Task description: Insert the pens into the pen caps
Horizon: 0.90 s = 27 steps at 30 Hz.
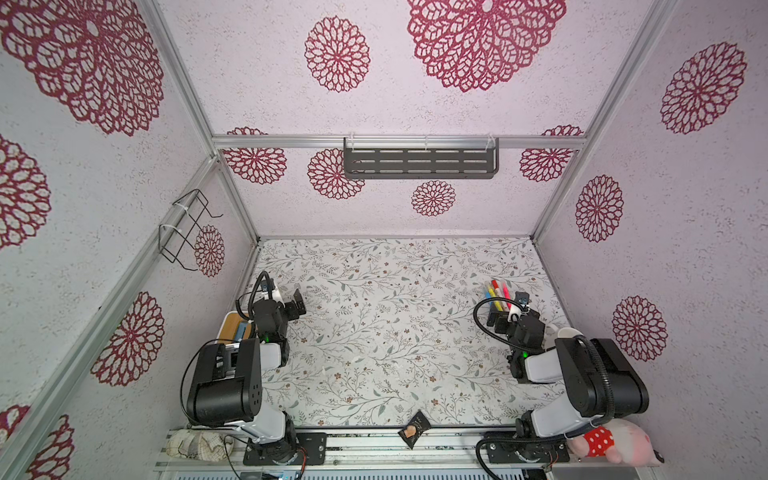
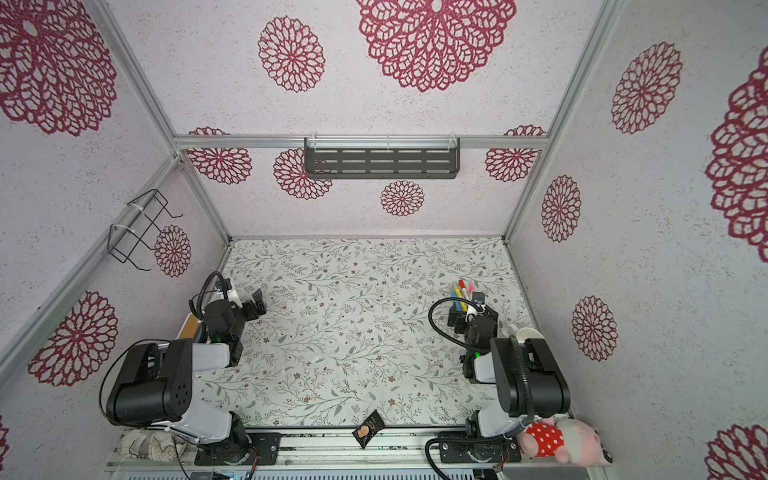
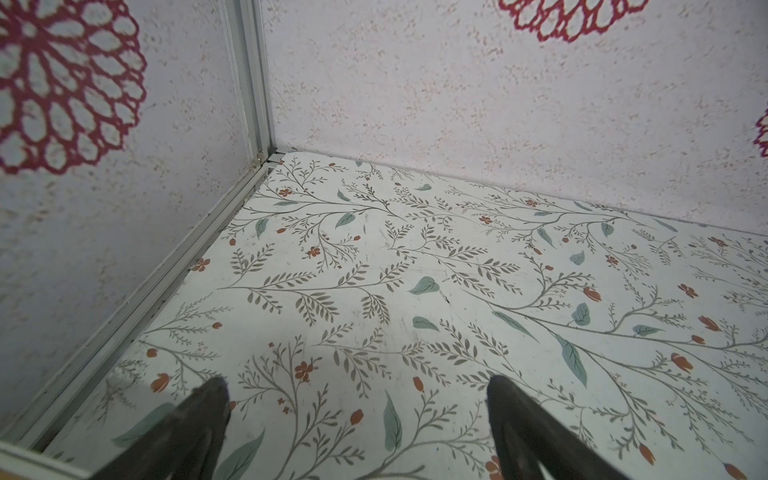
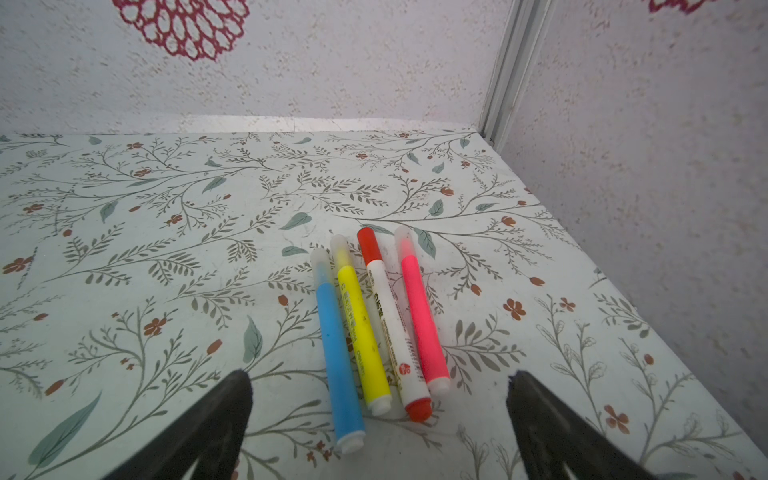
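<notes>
Slim plastic marker pens (image 4: 361,332): blue, yellow, white with red ends, pink. Bench (image 4: 166,249) white, grey-green leaf print. Walls (image 4: 332,62) pale, crimson rosettes.

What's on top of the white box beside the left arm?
A wooden top with a dull-blue oblong shows; the left arm covers the rest of the box.

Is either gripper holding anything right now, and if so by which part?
Nothing is held. The left gripper and right gripper both stand open; the four pens lie untouched on the table before the right one.
</notes>
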Tool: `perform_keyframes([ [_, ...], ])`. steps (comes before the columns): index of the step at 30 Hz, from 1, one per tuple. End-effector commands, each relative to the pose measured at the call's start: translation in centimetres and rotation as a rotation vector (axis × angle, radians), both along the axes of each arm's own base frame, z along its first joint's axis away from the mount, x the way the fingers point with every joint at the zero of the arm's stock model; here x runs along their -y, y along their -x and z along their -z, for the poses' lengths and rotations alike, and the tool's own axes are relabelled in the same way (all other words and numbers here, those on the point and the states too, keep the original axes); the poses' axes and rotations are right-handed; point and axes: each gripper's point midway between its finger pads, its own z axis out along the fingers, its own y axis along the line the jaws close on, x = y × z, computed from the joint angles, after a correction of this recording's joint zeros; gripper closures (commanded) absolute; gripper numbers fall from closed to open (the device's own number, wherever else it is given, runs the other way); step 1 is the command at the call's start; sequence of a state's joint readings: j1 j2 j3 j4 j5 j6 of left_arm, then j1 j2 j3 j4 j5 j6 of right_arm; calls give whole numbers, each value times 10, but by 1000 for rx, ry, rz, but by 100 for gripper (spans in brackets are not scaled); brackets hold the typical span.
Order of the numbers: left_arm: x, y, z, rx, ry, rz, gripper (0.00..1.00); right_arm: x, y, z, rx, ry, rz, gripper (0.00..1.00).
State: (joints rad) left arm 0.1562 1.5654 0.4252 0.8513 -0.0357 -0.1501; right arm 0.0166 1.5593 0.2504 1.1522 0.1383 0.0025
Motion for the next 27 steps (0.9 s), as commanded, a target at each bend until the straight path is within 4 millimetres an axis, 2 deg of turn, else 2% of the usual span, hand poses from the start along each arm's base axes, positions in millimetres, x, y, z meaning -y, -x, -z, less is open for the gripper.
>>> perform_keyframes([
  [1,-1,-1,-9,26,-14,1,1,4,-5,-21,69,-13,23,1],
  [27,-1,-2,-7,13,-19,-6,1,4,-5,-20,68,-13,23,1],
])
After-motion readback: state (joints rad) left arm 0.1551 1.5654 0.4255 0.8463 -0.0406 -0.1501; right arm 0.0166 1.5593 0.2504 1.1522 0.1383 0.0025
